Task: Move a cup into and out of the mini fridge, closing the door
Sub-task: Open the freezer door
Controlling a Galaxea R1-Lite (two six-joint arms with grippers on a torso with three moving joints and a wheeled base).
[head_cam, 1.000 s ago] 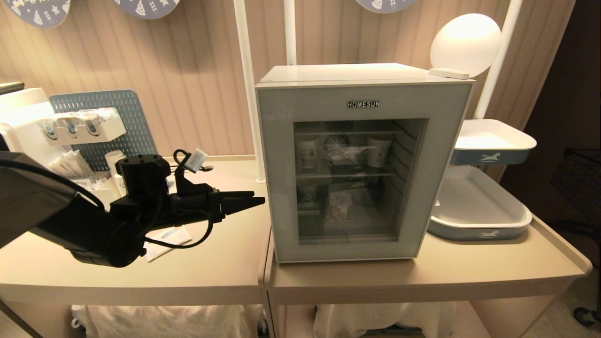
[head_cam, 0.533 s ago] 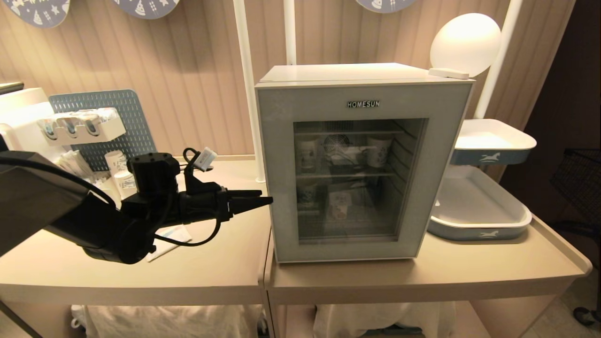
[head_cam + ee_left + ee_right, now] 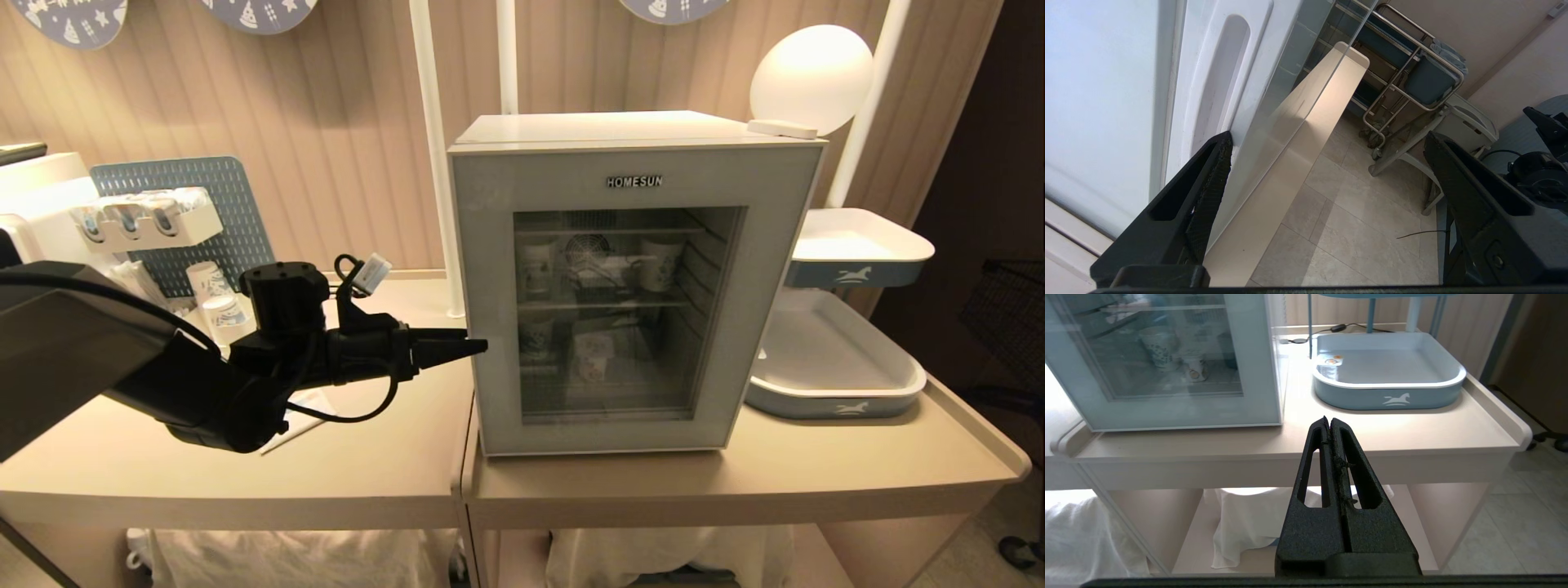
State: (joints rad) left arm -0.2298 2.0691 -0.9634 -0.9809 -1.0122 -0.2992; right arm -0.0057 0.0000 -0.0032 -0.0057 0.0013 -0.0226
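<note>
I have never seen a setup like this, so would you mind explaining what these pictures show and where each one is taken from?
This is a two-armed robot on wheels, with a camera on its head and one on each wrist.

The head view looks down on two beige tables. On them stands the mini fridge, its glass door shut, with paper cups and the small cup on the shelves inside. A blue tray sits beside it.

The left gripper reaches in from the robot's left to the door's edge. The left wrist view looks along it: jaws wide open, one fingertip at the recessed handle groove, holding nothing.

The right wrist view shows the right gripper parked low before the table, jaws shut and empty.
</note>
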